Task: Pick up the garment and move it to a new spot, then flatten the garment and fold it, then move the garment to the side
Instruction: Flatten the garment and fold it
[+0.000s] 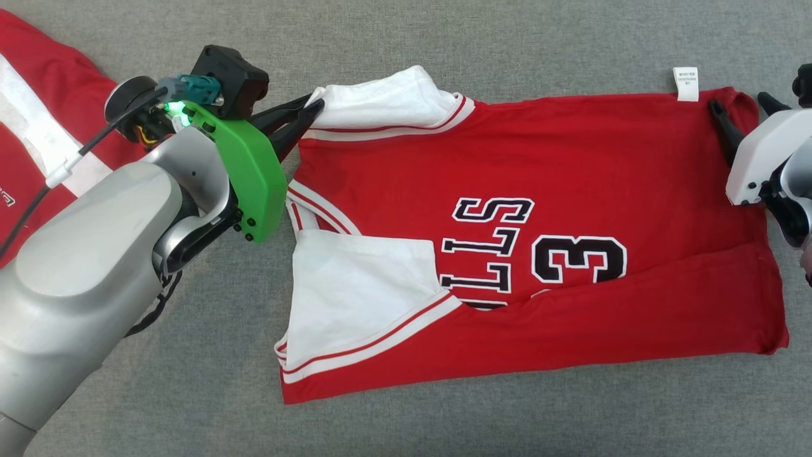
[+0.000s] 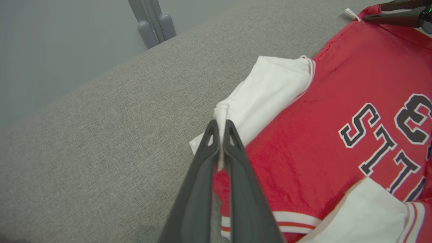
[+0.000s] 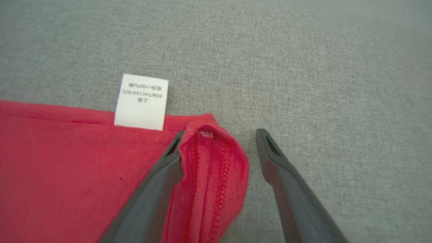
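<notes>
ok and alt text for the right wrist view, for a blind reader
The right gripper stands open, its two dark fingers astride the rolled hem corner of a red jersey on a grey fabric surface. A white care label pokes out from the jersey's edge, left of that corner in this view.

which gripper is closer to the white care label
Right. The right gripper sits open at the hem corner beside the care label; the left gripper pinches the far white sleeve.

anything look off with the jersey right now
Yes: the jersey has its near side folded up over the lettering, hiding part of it, and its hem corner curls over inside the open right gripper.
</notes>
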